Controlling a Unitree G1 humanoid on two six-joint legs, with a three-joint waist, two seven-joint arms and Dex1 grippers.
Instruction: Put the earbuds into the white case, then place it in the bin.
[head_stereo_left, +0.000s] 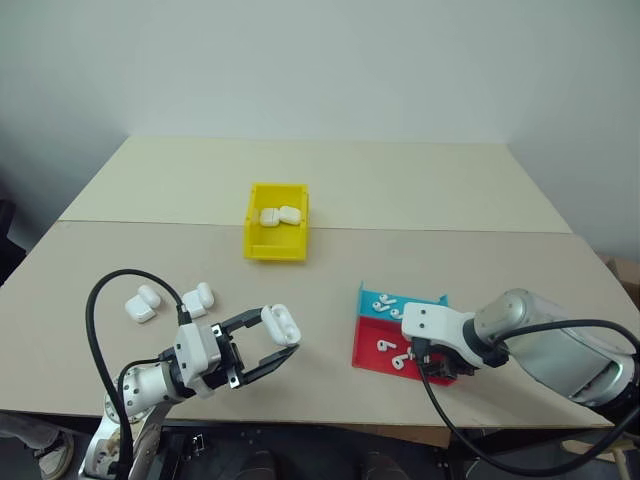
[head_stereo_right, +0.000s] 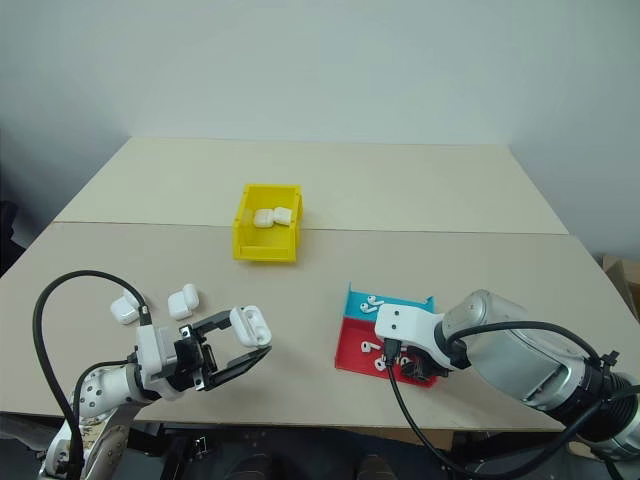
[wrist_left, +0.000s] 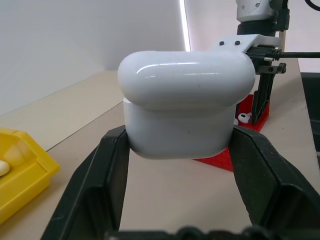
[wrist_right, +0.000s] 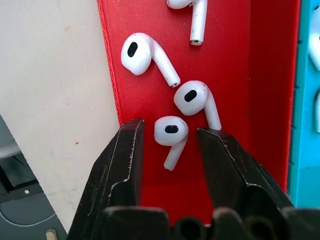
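Glossy white rounded case (wrist_left: 186, 102) clamped between left gripper (head_stereo_left: 268, 348) fingers, right gripper (wrist_right: 168, 137) jaws partly open, straddling 1 tiny white earbud (wrist_right: 171, 135) untouched on flat red tray (wrist_right: 235, 65)

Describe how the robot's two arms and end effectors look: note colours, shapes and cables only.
Both arms have silver-grey rounded segments and white wrist housings. Each end effector carries two black, angular, tapering fingers. The left end effector has a thick black cable looping above its arm; the right end effector has a black cable running along its bulkier, smooth metallic forearm. A white bracket with two dark screws sits at the right wrist.

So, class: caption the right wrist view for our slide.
Right gripper straddling an earbud in the red tray, fingers open.
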